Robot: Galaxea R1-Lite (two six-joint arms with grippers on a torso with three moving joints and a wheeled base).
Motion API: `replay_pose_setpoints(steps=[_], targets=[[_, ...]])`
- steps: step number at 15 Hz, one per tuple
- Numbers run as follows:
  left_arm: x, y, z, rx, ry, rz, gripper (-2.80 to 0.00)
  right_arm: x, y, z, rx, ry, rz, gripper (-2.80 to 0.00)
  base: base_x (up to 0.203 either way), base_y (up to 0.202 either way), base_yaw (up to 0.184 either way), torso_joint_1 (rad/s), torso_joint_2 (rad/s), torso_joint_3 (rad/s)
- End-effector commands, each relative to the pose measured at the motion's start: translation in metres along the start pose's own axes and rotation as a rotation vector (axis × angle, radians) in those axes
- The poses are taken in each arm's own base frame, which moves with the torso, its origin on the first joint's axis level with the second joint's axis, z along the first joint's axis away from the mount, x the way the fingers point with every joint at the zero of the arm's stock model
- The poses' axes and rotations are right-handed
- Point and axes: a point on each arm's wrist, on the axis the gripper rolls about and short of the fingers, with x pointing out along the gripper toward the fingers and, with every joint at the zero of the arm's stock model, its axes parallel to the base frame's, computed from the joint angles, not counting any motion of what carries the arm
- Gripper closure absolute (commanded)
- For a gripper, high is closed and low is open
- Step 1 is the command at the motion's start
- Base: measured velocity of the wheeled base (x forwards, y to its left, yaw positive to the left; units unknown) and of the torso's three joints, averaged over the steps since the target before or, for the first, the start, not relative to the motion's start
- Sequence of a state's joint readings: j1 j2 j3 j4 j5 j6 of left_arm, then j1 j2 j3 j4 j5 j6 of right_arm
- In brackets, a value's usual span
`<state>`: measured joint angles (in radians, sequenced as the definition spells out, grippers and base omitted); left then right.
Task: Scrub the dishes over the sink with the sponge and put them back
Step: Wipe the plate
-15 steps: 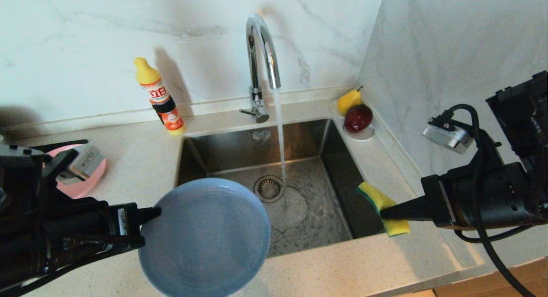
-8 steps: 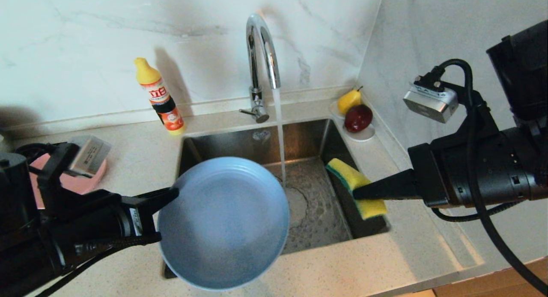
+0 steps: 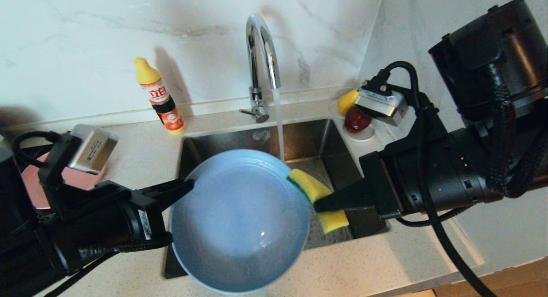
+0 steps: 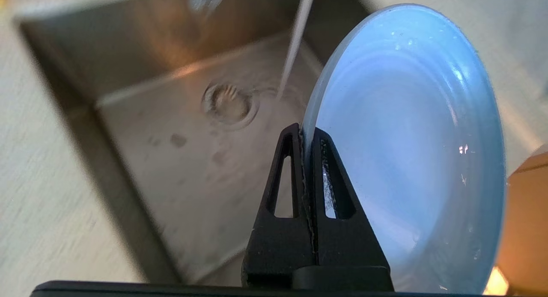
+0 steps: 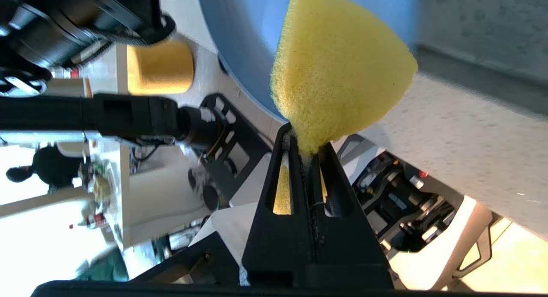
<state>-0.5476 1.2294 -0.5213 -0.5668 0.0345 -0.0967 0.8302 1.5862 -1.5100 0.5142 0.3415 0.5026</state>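
Left jaws [image 4: 309, 136] are clamping fully down on the rim of the light-blue plate [image 3: 239, 220], holding it face-up over the front of the sink [image 3: 222, 138]. Right jaws [image 5: 306, 143] are pinching the narrow end of the sponge [image 3: 319, 198], closed tight; its green layer is sitting right at the plate's right rim, touching or just off it, hard to tell.

Step in hand, as I'm reading it: starting the scrub. To do it well, I'd be laying the sponge flat on the plate face rather than nudging the edge, working in sweeps while the left grip is bracing against the push. Grip on the rim is thin, so pressing gently matters or the plate may be pivoting out.

Tap [image 3: 261, 53] is running, stream falling just behind the plate. On the bench: pink plate [image 3: 30, 181] at far left behind the left arm, detergent bottle [image 3: 159, 96] by the wall, red apple [image 3: 355, 119] and pear [image 3: 344, 102] in the back right corner. Marble-look walls are closing in behind and to the right.
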Motion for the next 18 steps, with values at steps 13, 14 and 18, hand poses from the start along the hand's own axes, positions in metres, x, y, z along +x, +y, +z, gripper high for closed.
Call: replay_pose_setpoints(steps=[13, 14, 18], targets=[[0.022, -0.010, 0.003, 0.054, -0.052, -0.047, 0.00, 0.060, 0.008, 0.002, -0.016, 0.112, 0.014, 0.00, 0.000, 0.000, 0.000, 0.000, 0.00, 0.000], [0.021, -0.011, 0.004, 0.056, -0.056, -0.051, 0.00, 0.064, 0.009, 0.001, -0.018, 0.118, 0.016, 0.00, 0.000, 0.000, 0.000, 0.000, 0.00, 0.000], [0.022, -0.012, 0.006, 0.057, -0.063, -0.045, 0.00, 0.070, 0.016, 0.002, -0.030, 0.121, 0.027, 0.00, 0.000, 0.000, 0.000, 0.000, 0.00, 0.000]])
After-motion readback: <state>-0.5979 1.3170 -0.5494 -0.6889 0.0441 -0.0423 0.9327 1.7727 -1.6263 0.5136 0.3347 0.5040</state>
